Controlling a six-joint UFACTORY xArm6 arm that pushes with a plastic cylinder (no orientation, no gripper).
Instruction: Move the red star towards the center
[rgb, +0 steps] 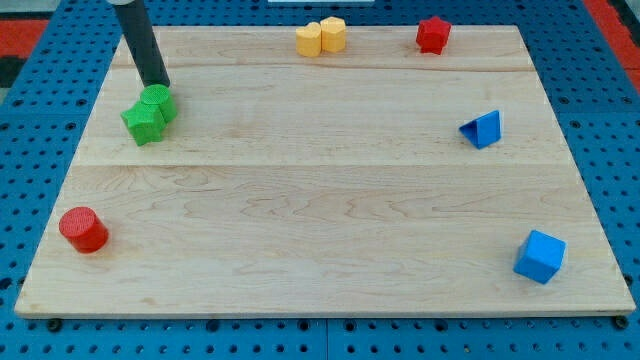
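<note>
The red star (433, 34) lies near the board's top edge, right of the middle. My tip (158, 84) is far from it at the view's upper left, just above and touching or nearly touching a pair of green blocks (149, 113), one star-shaped. The rod rises to the view's top edge.
Two yellow blocks (321, 37) sit together at the top centre. A blue triangular block (483, 129) lies at the right. A blue cube (540, 256) lies at the lower right. A red cylinder (83, 229) stands at the lower left. The wooden board (320, 220) rests on a blue pegboard.
</note>
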